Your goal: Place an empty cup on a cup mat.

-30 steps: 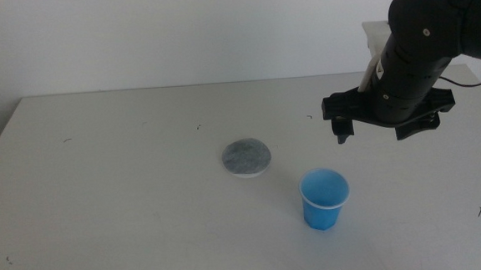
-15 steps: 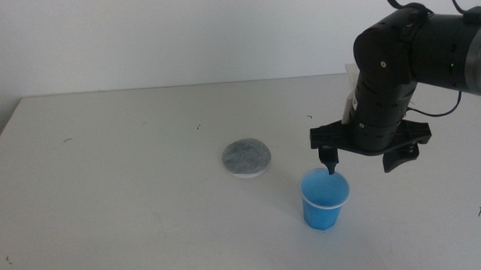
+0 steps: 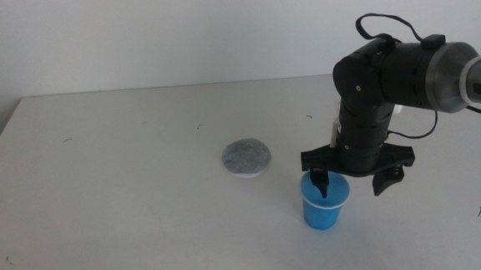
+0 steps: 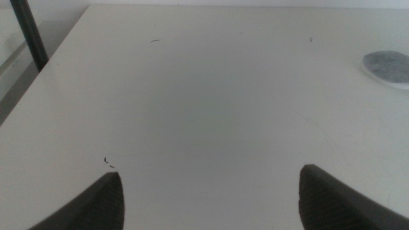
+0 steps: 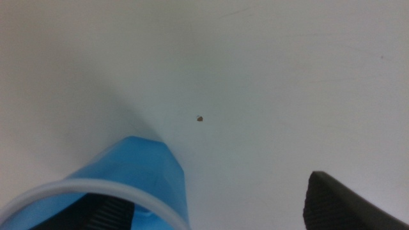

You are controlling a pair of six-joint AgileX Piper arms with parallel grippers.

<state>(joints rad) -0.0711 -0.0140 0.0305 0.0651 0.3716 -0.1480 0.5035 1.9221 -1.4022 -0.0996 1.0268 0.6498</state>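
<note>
The blue cup (image 3: 322,205) stands upright on the table, in front of and to the right of the grey cup mat (image 3: 246,156), apart from it. My right gripper (image 3: 350,188) is open and points down over the cup's rim. One jaw is inside the cup and the other is outside it on the right. The right wrist view shows the cup (image 5: 137,172) with one jaw inside its pale rim and my right gripper (image 5: 223,214) open. My left gripper (image 4: 211,198) waits open and empty low over the table's left part; the mat (image 4: 386,67) shows far off in its view.
The white table (image 3: 125,159) has a few small dark specks. A white wall rises behind its far edge. A dark post (image 4: 29,32) stands beyond the table's left edge in the left wrist view.
My right gripper has come down and to the left, from above and behind the cup to the cup's rim, with one jaw now inside it. Cup and mat have not moved.
</note>
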